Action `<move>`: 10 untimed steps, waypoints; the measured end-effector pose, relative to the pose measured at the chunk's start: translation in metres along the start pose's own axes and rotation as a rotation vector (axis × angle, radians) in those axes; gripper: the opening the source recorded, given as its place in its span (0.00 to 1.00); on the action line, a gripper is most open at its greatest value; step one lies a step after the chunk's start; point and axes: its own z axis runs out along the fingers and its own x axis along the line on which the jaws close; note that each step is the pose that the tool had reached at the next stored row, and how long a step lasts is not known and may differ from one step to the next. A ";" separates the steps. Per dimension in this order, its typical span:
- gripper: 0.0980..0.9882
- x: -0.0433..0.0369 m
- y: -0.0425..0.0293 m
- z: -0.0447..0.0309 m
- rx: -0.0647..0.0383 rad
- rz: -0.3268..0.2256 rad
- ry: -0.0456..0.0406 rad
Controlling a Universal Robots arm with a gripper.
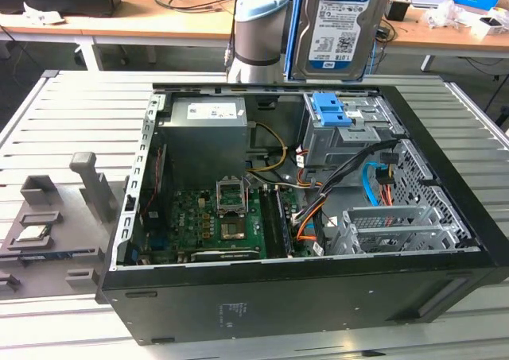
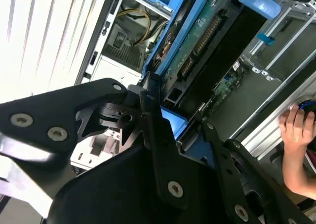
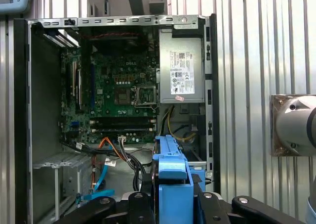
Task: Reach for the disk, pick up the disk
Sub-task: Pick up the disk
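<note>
In the exterior view the disk [image 1: 338,26] hangs upright above the back of the open computer case [image 1: 318,284], its white-and-blue label facing the camera. Both wrist views show my gripper [image 2: 174,130] shut on it. Black fingers [image 2: 157,130] clamp its bright blue side rails. In the second wrist view the disk [image 2: 197,41] shows its green circuit-board underside. In the first wrist view the disk [image 3: 172,172] is seen edge-on between the fingers of the gripper [image 3: 172,200], above the case's drive-cage end.
The case lies open on a slatted metal table [image 1: 79,114], with the motherboard [image 1: 215,217], power supply [image 1: 203,133] and metal drive cage with its blue latch [image 1: 330,110] inside. A small processor chip [image 1: 30,233] rests on a grey fixture. A person's hand [image 2: 296,130] is near the case.
</note>
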 end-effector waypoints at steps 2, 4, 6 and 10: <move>0.30 -0.0001 -0.0056 -0.0002 0.000 0.000 0.0000; 0.30 -0.0002 -0.0102 -0.0004 0.000 0.000 0.0000; 0.30 -0.0003 -0.0146 -0.0006 0.000 0.000 -0.0001; 0.30 -0.0006 -0.0205 -0.0008 0.000 0.000 0.0000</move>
